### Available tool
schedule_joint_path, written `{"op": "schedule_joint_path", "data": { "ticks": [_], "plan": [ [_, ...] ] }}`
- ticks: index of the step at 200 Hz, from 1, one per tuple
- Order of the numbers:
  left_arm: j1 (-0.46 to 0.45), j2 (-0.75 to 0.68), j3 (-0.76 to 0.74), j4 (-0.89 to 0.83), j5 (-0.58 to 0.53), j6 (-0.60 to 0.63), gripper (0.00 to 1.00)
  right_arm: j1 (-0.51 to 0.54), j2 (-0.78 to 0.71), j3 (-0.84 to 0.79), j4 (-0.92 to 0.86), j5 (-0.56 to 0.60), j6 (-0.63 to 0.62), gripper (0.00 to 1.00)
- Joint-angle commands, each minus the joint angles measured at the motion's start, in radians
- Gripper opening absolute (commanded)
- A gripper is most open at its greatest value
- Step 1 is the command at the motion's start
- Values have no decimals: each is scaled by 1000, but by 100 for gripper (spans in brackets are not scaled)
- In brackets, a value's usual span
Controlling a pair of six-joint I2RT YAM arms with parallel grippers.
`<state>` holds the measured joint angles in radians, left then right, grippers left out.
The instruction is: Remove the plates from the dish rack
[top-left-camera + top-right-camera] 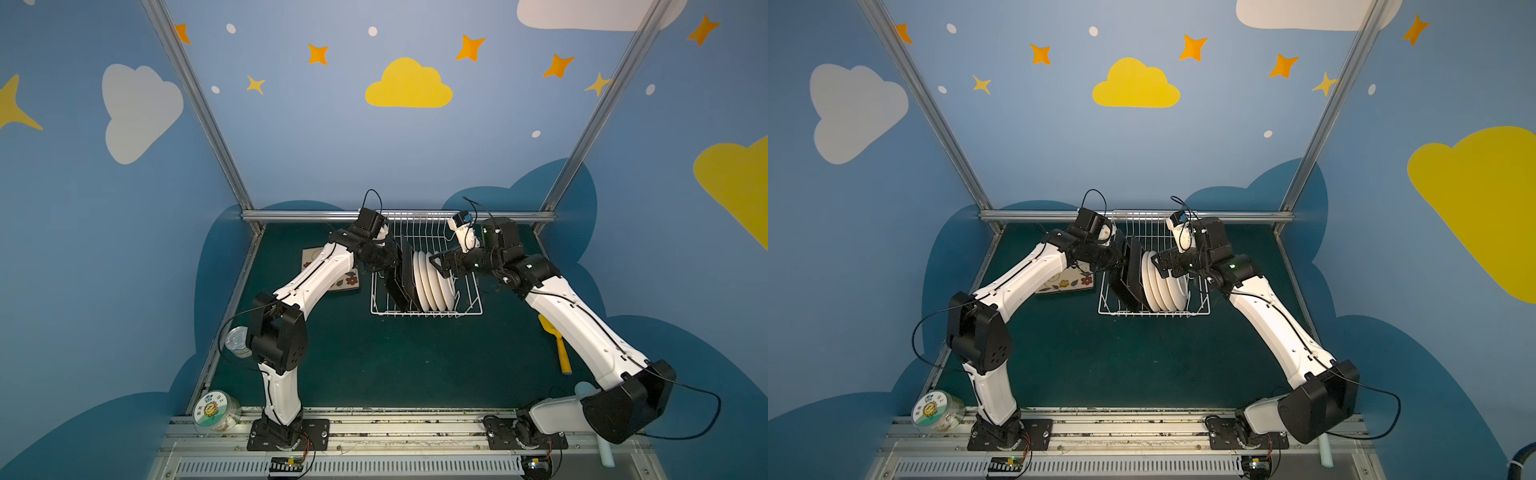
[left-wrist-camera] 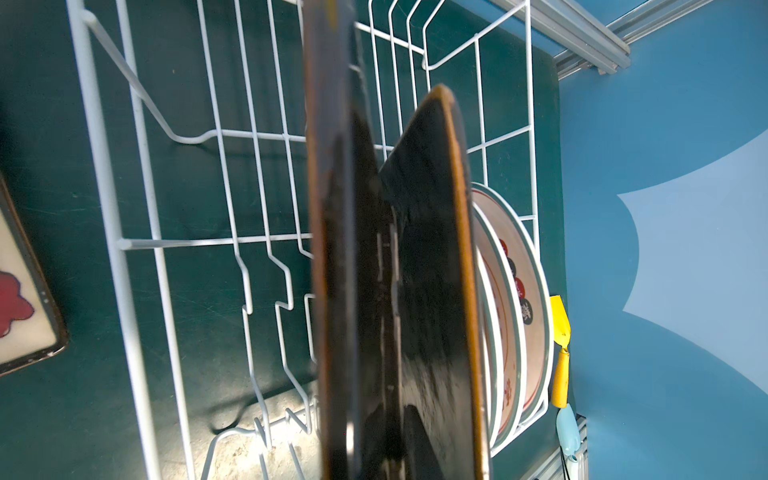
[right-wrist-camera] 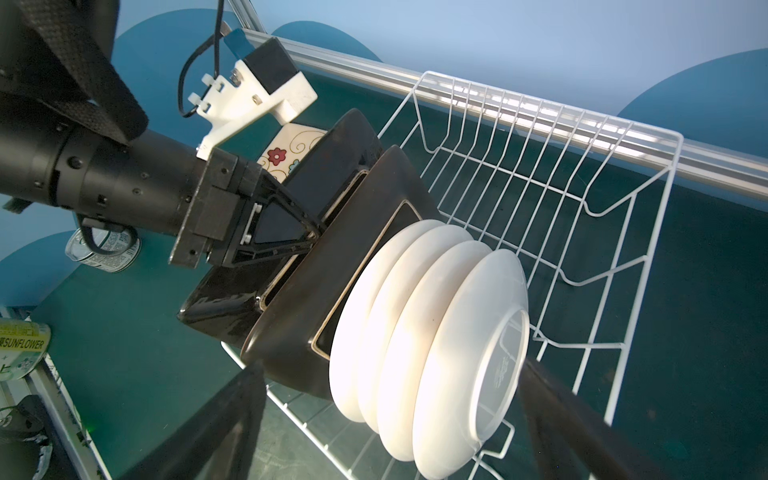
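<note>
In both top views the dish rack (image 1: pixel 427 314) (image 1: pixel 1154 314) stands at the back middle of the worktop (image 1: pixel 374 365), close to the rear rail. Standing on edge in it are a first square plate (image 1: pixel 394 291), a second square plate (image 1: pixel 409 272) beside it, and then a row of round plates (image 1: pixel 432 284). The left hand (image 1: pixel 395 264) reaches in from the left to the first square plate's upper rim. The right hand (image 1: pixel 438 264) hangs over the round plates. A third square plate (image 1: pixel 351 280) lies face up on the worktop just left of the rack, partly under the left arm. A yellow spatula (image 1: pixel 563 357) lies well to the right, and a labelled tub (image 1: pixel 216 411) sits at the near left corner.

The left wrist view looks straight along the first square plate's edge, which is blurred and fills the middle. The second square plate leans away from it, leaving a wedge-shaped gap. The printed faces of the round plates show beyond.

In the right wrist view the left hand is closed on the first square plate's rim. One of its fingers (image 3: pixel 286 232) lies on the plate's black back; the other is hidden behind the plate. Four round plates stand with their backs to the camera. The right hand's own fingers (image 3: pixel 220 419) are spread wide on either side of the row and grip nothing. I cannot tell whether they touch a plate.
</note>
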<state>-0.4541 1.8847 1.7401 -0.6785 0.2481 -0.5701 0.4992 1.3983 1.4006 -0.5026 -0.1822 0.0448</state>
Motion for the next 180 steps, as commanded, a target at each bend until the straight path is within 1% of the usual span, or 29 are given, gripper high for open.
{"op": "schedule_joint_path", "data": {
  "ticks": [1,25,59,77,81,104,180],
  "plan": [
    [7,-69,50,-7,-30,103,3,4,-15,-3,21,1,1,94],
    [11,-85,54,16,-21,112,3,3,-16,-4,28,3,4,94],
    [13,-88,82,2,-21,117,3,3,-17,-4,32,6,3,94],
    [16,-98,86,9,-21,109,3,3,-16,-4,35,6,4,94],
    [16,-98,88,11,8,105,3,3,-16,-4,36,6,4,94],
    [22,-104,96,16,30,94,3,2,-13,-4,38,3,6,94],
    [44,-142,99,15,40,73,3,3,-9,-4,45,-2,11,94]
  ]
}}
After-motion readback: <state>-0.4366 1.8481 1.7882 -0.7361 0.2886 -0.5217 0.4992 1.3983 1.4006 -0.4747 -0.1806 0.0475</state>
